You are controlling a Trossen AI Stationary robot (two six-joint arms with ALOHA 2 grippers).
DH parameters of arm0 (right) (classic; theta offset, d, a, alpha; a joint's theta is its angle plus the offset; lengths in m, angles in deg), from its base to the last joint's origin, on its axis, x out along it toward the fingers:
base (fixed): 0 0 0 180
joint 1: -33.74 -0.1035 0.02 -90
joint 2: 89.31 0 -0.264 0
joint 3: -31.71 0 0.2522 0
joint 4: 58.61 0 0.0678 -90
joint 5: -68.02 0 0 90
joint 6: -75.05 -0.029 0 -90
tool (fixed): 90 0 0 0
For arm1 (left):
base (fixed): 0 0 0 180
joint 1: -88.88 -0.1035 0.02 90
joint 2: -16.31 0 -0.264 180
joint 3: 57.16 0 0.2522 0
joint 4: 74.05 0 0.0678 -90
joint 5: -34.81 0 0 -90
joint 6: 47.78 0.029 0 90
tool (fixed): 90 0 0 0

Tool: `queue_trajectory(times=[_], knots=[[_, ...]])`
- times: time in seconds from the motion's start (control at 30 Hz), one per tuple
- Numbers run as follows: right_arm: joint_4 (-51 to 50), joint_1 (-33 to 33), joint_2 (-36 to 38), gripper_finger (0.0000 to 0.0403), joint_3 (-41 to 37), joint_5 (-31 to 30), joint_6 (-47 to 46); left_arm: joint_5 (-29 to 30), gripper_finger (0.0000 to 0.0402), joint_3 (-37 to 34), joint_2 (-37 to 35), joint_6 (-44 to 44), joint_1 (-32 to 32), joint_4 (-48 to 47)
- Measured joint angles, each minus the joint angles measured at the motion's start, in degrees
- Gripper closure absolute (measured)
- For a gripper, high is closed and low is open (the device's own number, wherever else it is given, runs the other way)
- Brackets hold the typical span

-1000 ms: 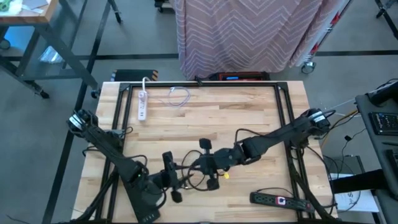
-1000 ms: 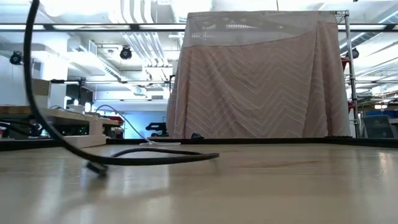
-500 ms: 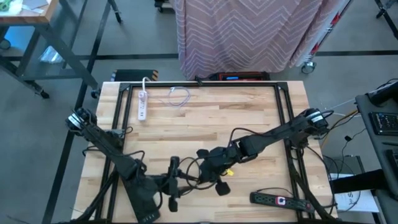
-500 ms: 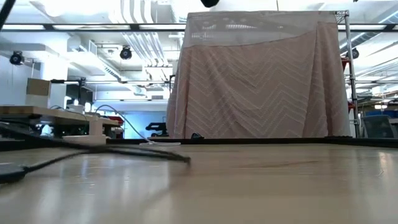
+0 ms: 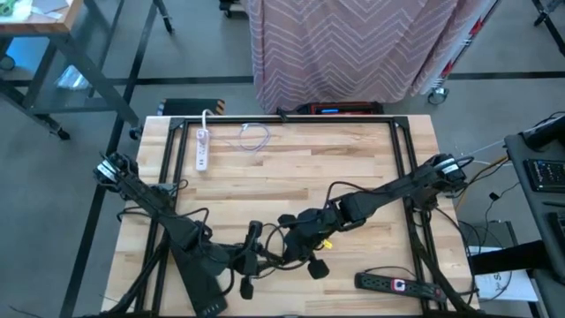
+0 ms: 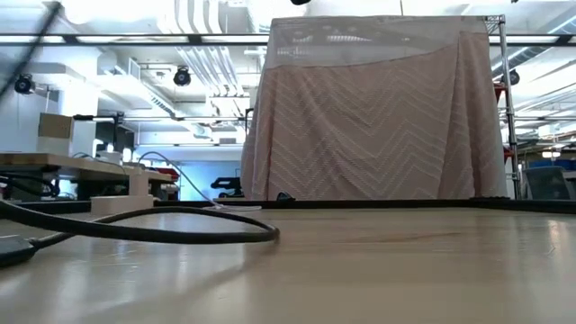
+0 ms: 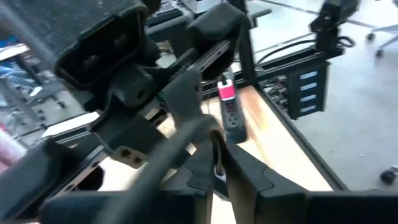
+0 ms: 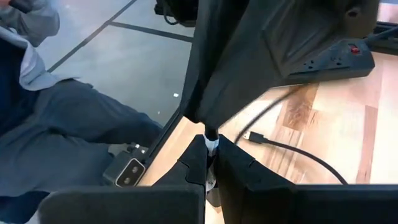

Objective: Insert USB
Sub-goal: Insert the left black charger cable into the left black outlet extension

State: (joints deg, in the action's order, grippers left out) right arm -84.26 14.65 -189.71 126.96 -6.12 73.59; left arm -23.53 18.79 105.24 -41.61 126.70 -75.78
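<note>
Well above the front half of the table, the left gripper (image 7: 214, 169) and right gripper (image 8: 211, 155) face each other, each clamped on a cable (image 8: 292, 152).

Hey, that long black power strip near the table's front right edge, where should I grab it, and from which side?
Take the long black power strip across its narrow width, about mid-length, coming straight down from above. It lies flat on the wooden table, so only its two long side walls offer opposing faces, and a mid-length hold should keep it level.
</note>
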Motion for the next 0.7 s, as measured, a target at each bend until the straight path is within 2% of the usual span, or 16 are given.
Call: queue_trajectory(times=[0.1,0.2,0.43,0.53,0.7], knots=[[-0.12,-0.04,0.00,0.0403,0.00,0.08,0.00,-2.37,0.0397,0.00,0.00,-0.16,-0.51,0.03],[-0.17,-0.02,0.00,0.0397,-0.01,-0.17,0.00,-1.28,0.0398,0.00,0.00,-0.81,-0.54,0.02],[-2.73,-0.01,0.51,0.0317,0.83,-2.56,-0.48,0.98,0.0400,0.00,-0.46,-2.27,0.01,-0.05],[-7.97,-0.83,1.35,0.0279,2.96,-9.61,-0.18,3.58,0.0400,0.00,-1.23,-3.14,0.64,-0.15],[-15.25,-4.19,2.42,0.0233,5.42,-25.81,-0.05,11.55,0.0401,0.00,-2.43,-7.74,1.60,-3.21]])
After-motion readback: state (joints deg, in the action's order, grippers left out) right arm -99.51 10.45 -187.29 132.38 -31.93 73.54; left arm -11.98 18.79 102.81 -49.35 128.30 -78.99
